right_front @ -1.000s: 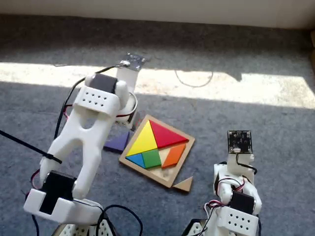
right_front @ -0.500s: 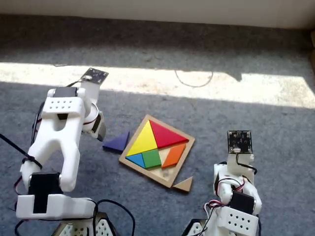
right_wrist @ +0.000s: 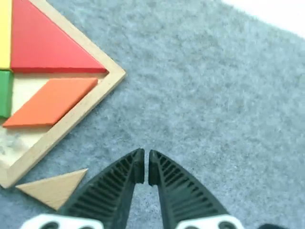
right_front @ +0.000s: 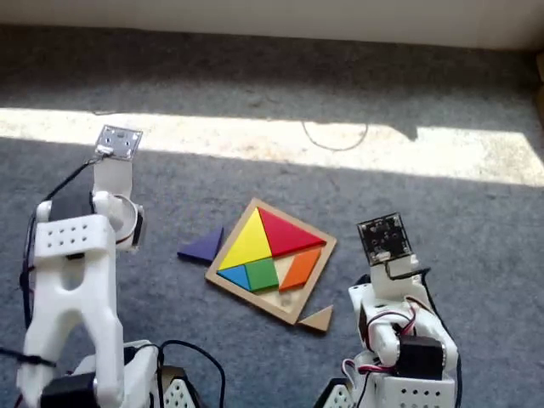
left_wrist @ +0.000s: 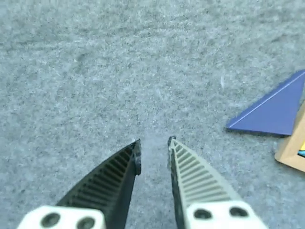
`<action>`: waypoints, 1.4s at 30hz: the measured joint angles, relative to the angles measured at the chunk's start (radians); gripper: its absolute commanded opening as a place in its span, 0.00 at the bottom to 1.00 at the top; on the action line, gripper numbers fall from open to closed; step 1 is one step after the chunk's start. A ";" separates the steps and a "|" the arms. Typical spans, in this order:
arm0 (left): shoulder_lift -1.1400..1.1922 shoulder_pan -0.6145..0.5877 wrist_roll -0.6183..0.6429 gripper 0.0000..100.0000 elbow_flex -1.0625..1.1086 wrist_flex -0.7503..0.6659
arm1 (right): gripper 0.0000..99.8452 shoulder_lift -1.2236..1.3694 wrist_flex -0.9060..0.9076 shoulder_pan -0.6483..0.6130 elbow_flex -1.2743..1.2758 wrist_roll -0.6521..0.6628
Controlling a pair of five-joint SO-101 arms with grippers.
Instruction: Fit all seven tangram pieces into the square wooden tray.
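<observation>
The square wooden tray (right_front: 303, 310) lies on the grey carpet and holds a yellow triangle (right_front: 248, 240), a red triangle (right_front: 285, 231), and blue, green and orange pieces; a bare patch (right_front: 285, 295) shows near its front corner. A purple triangle (right_front: 202, 246) lies just left of the tray. A plain wooden triangle (right_front: 316, 320) rests by the tray's front corner. My left gripper (left_wrist: 153, 142) hovers over bare carpet, slightly open and empty, with the purple triangle (left_wrist: 279, 107) off to one side. My right gripper (right_wrist: 146, 153) is shut and empty, close to the wooden triangle (right_wrist: 55, 187) and the tray rim (right_wrist: 71, 121).
A thin wire loop (right_front: 336, 136) lies on the sunlit strip of carpet behind the tray. The left arm (right_front: 76, 255) stands well left of the tray, the right arm (right_front: 399, 331) at the front right. Carpet stretches open to the right and behind.
The left arm has swung left, away from the tray and the purple triangle. The right arm has turned slightly towards the tray. No piece has moved.
</observation>
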 measured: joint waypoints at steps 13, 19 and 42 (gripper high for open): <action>-0.471 -0.052 0.075 0.10 0.354 -0.002 | 0.09 0.245 0.120 -0.100 -0.238 0.180; -0.483 -0.054 0.081 0.10 0.428 -0.060 | 0.22 0.641 0.221 -0.261 -0.457 0.264; -0.483 -0.055 0.081 0.10 0.470 -0.098 | 0.21 0.856 -0.244 -0.626 -0.041 0.299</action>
